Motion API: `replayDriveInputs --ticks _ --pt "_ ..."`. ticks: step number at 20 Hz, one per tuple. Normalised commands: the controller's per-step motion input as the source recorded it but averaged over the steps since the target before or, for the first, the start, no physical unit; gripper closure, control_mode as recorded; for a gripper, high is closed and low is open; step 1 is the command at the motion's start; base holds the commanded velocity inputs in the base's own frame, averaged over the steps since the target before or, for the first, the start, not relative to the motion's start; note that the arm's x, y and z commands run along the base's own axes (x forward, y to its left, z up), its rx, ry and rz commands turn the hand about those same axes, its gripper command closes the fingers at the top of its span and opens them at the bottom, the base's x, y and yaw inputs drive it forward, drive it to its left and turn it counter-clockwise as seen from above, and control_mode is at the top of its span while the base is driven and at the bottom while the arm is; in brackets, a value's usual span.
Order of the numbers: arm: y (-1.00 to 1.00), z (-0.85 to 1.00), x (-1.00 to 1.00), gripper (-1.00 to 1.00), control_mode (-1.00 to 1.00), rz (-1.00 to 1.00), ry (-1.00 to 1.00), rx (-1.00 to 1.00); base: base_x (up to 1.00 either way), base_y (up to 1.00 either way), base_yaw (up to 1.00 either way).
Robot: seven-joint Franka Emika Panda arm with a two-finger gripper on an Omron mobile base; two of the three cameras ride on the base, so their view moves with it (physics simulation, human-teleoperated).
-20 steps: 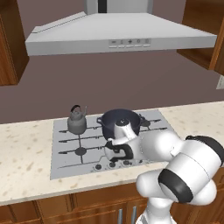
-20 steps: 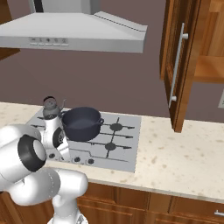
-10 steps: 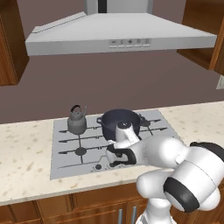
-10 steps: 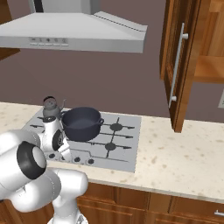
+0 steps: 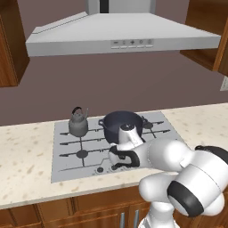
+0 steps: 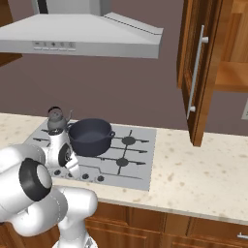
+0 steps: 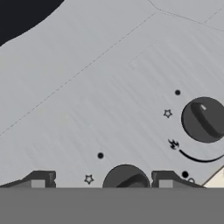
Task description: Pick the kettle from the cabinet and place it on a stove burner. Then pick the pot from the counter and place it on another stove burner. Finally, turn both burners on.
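Now the gripper stands spread wide over the front strip of the cooktop, a dark knob between its fingertips and not pinched; a second ago the jaws were much narrower. That reads as a knob turn about to begin, so its burner is probably still off. A second knob lies just to the gripper's right in the hand view. Beyond the gripper, the pot sits on a rear burner with the kettle further off to its left on another. No flame shows anywhere, the knob between the fingers is cut off below, and the gripper hides part of the knob row from the left base view.
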Motion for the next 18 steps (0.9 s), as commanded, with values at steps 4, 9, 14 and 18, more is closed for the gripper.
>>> replayDriveInputs --ticks 4,9,14,18 --pt "0.07 0.3 -0.09 -1.0 -1.0 0.06 0.0 0.0 0.0 0.0 0.0" --pt "0.12 0.38 -0.12 -1.0 -1.0 0.06 0.0 0.0 0.0 0.0 0.0" --pt "0.14 0.25 -0.17 -1.0 -1.0 0.06 0.0 0.0 0.0 0.0 0.0" --pt "0.1 0.06 -0.09 -1.0 -1.0 0.07 0.0 0.0 0.0 0.0 0.0"
